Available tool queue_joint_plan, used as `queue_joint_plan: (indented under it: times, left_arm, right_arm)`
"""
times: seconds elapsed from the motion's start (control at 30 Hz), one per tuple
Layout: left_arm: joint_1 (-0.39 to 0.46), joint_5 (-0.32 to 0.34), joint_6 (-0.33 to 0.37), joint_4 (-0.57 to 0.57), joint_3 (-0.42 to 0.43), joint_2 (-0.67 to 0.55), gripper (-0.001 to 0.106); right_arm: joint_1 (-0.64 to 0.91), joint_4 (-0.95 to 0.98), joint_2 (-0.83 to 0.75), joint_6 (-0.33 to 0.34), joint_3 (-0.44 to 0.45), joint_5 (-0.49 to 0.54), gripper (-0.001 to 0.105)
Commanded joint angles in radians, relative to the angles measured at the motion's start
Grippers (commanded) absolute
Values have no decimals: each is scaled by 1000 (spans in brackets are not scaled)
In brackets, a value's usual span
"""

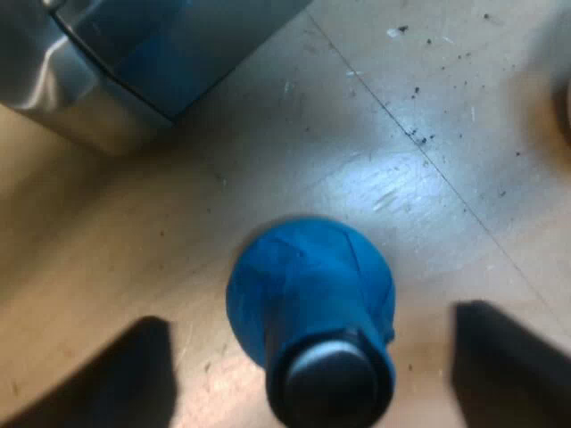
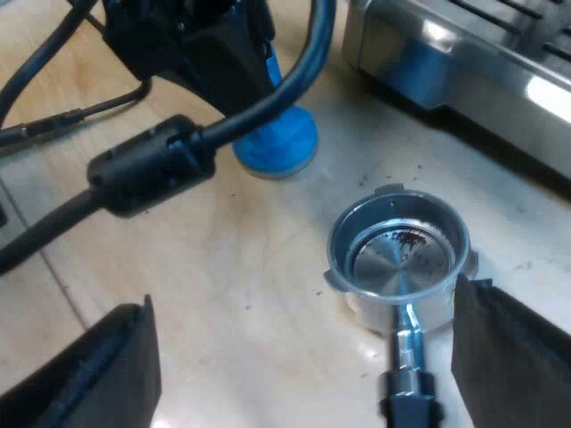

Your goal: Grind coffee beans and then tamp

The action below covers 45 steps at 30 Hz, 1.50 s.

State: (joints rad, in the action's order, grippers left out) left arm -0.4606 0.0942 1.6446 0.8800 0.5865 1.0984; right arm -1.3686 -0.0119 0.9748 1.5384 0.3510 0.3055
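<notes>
So my left gripper (image 1: 308,325) is spread wide, with the blue tamper (image 1: 303,276) standing upright between the fingers, clear of both, close to the machine (image 1: 134,53) corner. My right gripper (image 2: 303,308) is spread too, either side of the holder (image 2: 399,254). It lies flat on the table (image 2: 268,294) near the machine, with a few dark specks in its basket.
</notes>
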Motion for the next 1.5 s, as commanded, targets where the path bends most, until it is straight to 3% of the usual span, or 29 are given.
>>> queue_joint_plan:
  times: [0.03,0.37,0.5,0.6,0.63,0.7,0.83,0.97,1.07,1.23,1.5]
  left_arm:
    - [-1,-10,-5,73,45,-7,81]
    - [-1,-17,-3,159,237,-263,84]
    - [-1,-59,8,170,340,-385,84]
    - [-1,-68,11,170,388,-413,84]
    - [-1,-68,18,170,449,-431,84]
    - [-1,-78,18,170,492,-433,84]
    - [2,-173,18,170,568,-428,84]
    - [65,-164,46,162,588,-412,84]
    - [150,-94,48,162,588,-390,84]
    - [299,-73,48,162,588,-369,84]
    - [333,-107,48,178,588,-411,84]
  right_arm:
    - [4,17,-6,-5,30,-14,70]
    - [94,437,-4,-22,274,-30,70]
    - [170,662,-4,-18,464,-42,70]
    - [225,781,-4,-16,581,-42,70]
    - [233,808,-4,-16,608,-42,70]
    - [286,919,-4,-14,714,-42,70]
    - [405,1060,-13,14,846,-42,70]
    - [563,1115,-44,57,878,-65,70]
    - [736,1137,-64,95,878,-140,70]
    - [1031,1157,-79,217,878,-221,70]
    - [1315,1163,-139,329,872,-250,70]
